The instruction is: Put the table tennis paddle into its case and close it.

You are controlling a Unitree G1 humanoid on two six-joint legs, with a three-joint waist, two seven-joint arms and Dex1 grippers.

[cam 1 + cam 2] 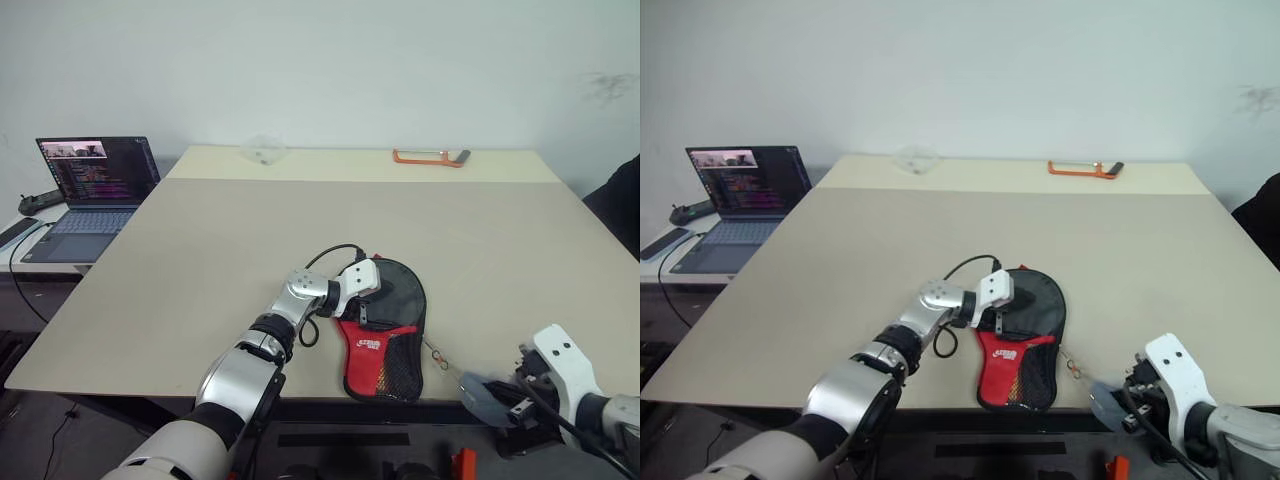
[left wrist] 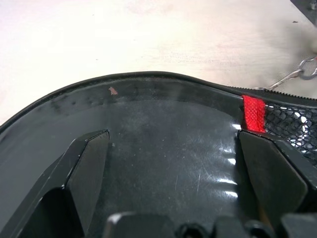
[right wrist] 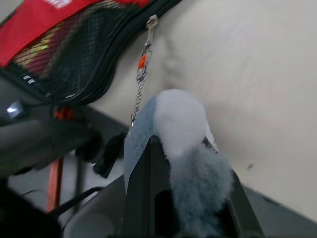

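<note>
Fingers (image 2: 89,168) of the left gripper (image 1: 362,292) stood wide apart over the glossy black top of the soft paddle-shaped black-and-red fabric case (image 1: 385,345), which lay on the beige surface (image 1: 200,260) near its six o'clock edge. At the case's four o'clock, the right gripper (image 1: 490,400) was clamped on a fluffy grey-white pom-pom (image 3: 185,148). Its wrist view showed a thin metal chain (image 3: 141,84) joining the pom-pom to the case's zipper.
</note>
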